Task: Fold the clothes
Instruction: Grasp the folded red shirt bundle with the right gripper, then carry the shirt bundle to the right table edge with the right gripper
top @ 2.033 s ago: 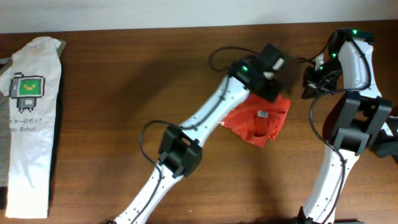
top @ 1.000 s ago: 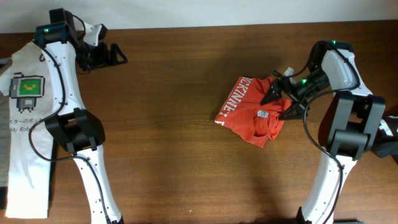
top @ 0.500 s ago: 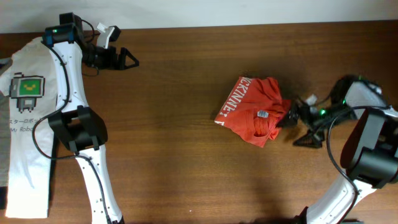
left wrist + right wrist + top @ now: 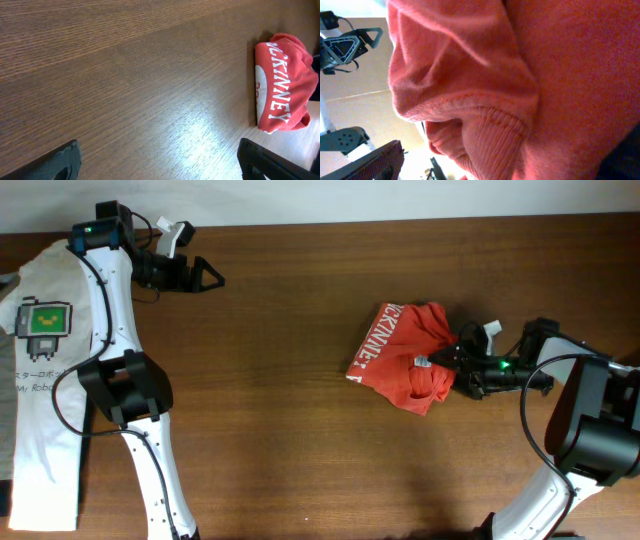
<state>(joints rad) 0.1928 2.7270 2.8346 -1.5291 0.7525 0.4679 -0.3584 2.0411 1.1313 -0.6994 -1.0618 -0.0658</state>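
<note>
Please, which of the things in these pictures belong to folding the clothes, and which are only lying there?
Part of the job:
- red-orange T-shirt, bunched up on the table
- right gripper, at the shirt's edge
- left gripper, open, away from the red-orange shirt

Only lying about:
- white T-shirt with a green robot print, at the far left

Red T-shirt (image 4: 520,75) overflows the right wrist view — its lettering hidden there.
</note>
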